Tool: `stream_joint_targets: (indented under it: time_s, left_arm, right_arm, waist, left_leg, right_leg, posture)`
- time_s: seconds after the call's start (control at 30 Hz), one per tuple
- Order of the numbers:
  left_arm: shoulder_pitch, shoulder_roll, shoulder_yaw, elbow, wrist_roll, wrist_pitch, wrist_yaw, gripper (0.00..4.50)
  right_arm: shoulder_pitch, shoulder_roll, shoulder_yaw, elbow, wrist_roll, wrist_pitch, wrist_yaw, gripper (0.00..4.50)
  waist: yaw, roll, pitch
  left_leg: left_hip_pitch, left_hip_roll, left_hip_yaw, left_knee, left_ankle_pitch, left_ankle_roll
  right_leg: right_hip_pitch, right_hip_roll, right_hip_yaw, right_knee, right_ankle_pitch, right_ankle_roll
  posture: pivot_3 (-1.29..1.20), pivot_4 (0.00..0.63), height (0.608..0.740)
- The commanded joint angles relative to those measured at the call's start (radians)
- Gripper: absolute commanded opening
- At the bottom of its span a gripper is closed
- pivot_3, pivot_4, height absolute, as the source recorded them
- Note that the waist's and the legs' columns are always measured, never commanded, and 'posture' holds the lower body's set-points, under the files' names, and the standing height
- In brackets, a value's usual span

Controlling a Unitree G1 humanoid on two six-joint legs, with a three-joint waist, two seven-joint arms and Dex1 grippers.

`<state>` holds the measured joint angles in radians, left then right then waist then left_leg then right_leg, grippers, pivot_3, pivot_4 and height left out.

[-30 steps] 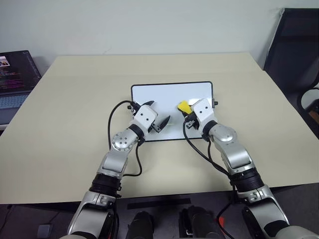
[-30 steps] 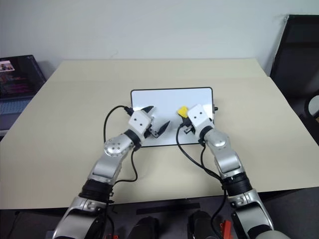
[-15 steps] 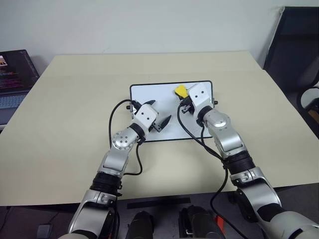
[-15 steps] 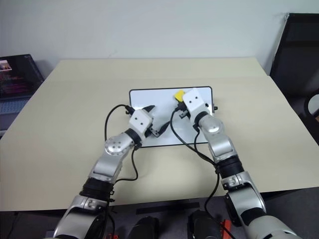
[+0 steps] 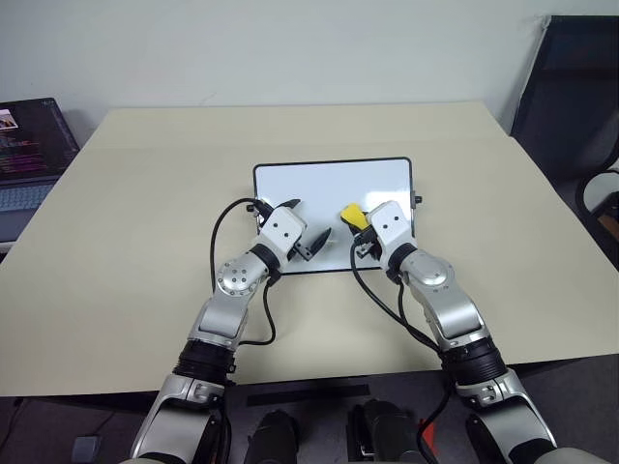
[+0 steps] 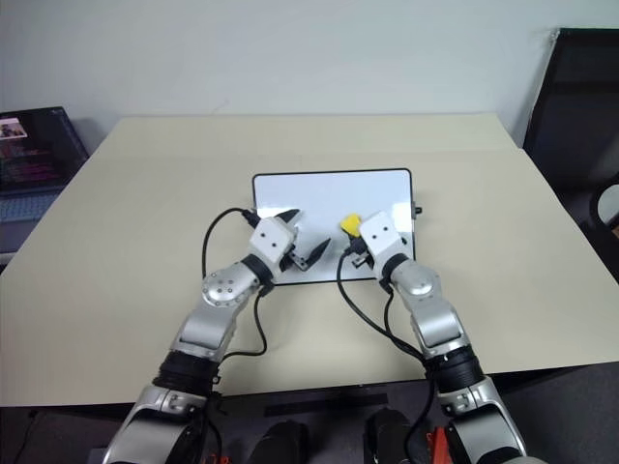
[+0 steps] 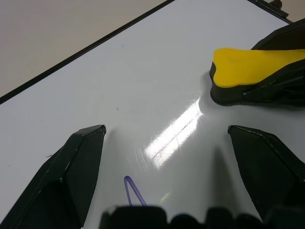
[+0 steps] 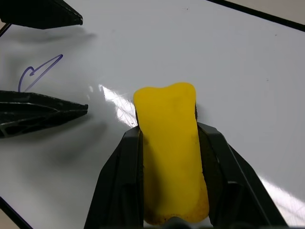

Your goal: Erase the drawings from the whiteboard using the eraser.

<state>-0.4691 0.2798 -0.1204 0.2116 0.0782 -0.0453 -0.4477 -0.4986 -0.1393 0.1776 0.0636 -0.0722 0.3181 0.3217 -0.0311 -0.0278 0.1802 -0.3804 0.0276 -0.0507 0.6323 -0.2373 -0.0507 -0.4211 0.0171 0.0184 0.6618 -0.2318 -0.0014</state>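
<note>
Over the middle of the board, the eraser (light, probably soft-faced, best pinched across its sides) is clamped by the right gripper; left gripper gapes over one mark.

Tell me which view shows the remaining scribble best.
The right wrist view: the scribble lies whole on the whiteboard, between the left gripper's fingers. The left wrist view catches just a loop of it at the frame's edge. In the eye views the left gripper covers it.
</note>
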Motion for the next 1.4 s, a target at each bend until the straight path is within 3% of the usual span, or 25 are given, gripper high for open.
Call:
stream_joint_targets:
  time_s: [0.03,0.4,0.63,1.07,1.4]
  left_arm:
    - [0.007,-0.005,0.008,-0.084,-0.018,0.020,0.004,4.50]
    - [0.285,-0.026,0.008,-0.385,0.043,0.180,0.126,4.50]
    - [0.419,-0.034,0.030,-0.498,0.069,0.219,0.196,4.50]
    - [0.471,-0.025,0.020,-0.526,0.083,0.228,0.214,4.50]
    - [0.449,0.002,0.061,-0.516,0.070,0.244,0.211,4.50]
  right_arm:
    - [-0.027,0.002,-0.063,-0.044,0.039,-0.046,-0.020,1.19]
    - [0.009,-0.039,-0.073,-0.147,0.091,-0.020,0.051,1.19]
    - [0.000,-0.005,-0.038,-0.127,0.092,-0.024,0.039,1.19]
    - [-0.123,0.124,0.076,0.033,0.063,-0.126,0.045,1.19]
    - [-0.156,0.132,0.182,0.231,-0.039,-0.089,0.064,1.19]
  waist:
    - [0.000,0.000,0.000]
    - [-0.001,0.000,0.000]
    - [-0.001,0.000,0.000]
    - [-0.001,0.000,0.000]
    - [-0.001,0.000,0.000]
  left_leg:
    - [0.000,0.000,0.000,0.000,0.000,0.000]
    - [-0.001,0.001,0.000,-0.003,0.000,0.000]
    - [0.000,0.001,0.000,-0.002,0.000,0.000]
    - [0.000,0.001,0.000,-0.003,0.000,0.000]
    - [0.000,0.001,0.000,-0.002,0.000,0.000]
  right_leg:
    - [0.000,0.000,0.000,0.000,0.000,0.000]
    - [-0.001,0.000,0.001,-0.004,0.000,0.000]
    - [0.000,0.000,0.001,-0.003,0.000,0.000]
    - [0.000,0.000,0.001,-0.003,0.000,-0.001]
    - [0.000,-0.001,0.000,-0.003,0.000,-0.001]
  posture:
    - [0.00,0.150,0.740]
    - [0.00,0.150,0.740]
    - [0.00,0.150,0.740]
    - [0.00,0.150,0.740]
    - [0.00,0.150,0.740]
